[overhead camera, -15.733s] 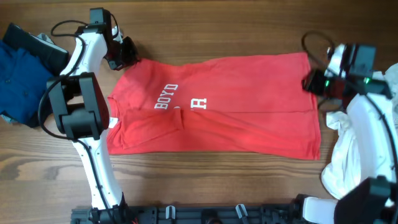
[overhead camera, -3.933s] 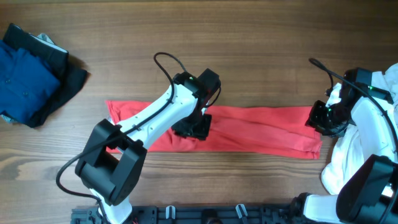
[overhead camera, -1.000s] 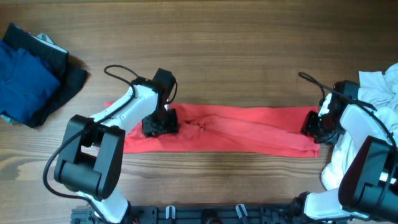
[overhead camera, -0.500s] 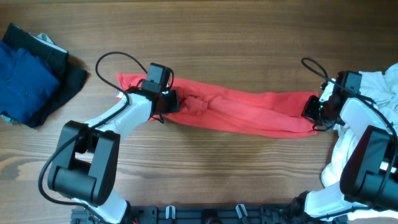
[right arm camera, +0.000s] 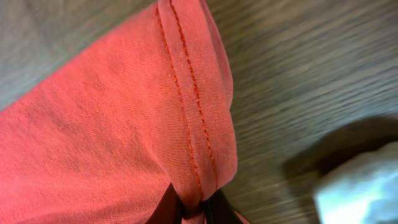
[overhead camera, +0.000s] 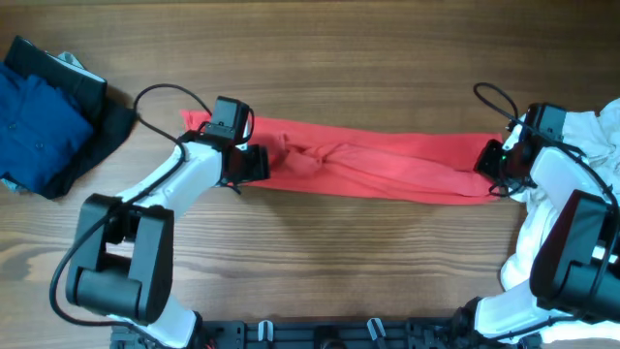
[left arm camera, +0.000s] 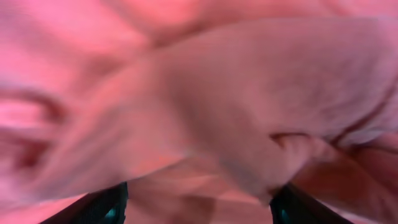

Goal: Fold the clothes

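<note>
The clothes [overhead camera: 368,167], a red T-shirt, lie gathered into a long, wrinkled strip across the middle of the table. My left gripper [overhead camera: 250,163] sits on the strip near its left end. In the left wrist view blurred red cloth [left arm camera: 205,93] fills the frame, and the left gripper [left arm camera: 199,208] stands with its fingers [left arm camera: 109,205] wide apart and cloth bulging between them. My right gripper [overhead camera: 487,163] is at the strip's right end. In the right wrist view the right gripper [right arm camera: 198,211] is shut on the shirt's stitched hem [right arm camera: 193,124].
A pile of blue and dark clothes [overhead camera: 44,111] lies at the far left. A heap of white cloth [overhead camera: 581,136] sits at the right edge, close behind the right arm, and shows in the right wrist view as a white patch [right arm camera: 357,183]. Bare wooden table [overhead camera: 339,262] lies in front.
The red strip has shifted toward the far side of the table. The left gripper slid toward the strip's left end and its jaws widened. The right gripper closed on the hem and kept hold.
</note>
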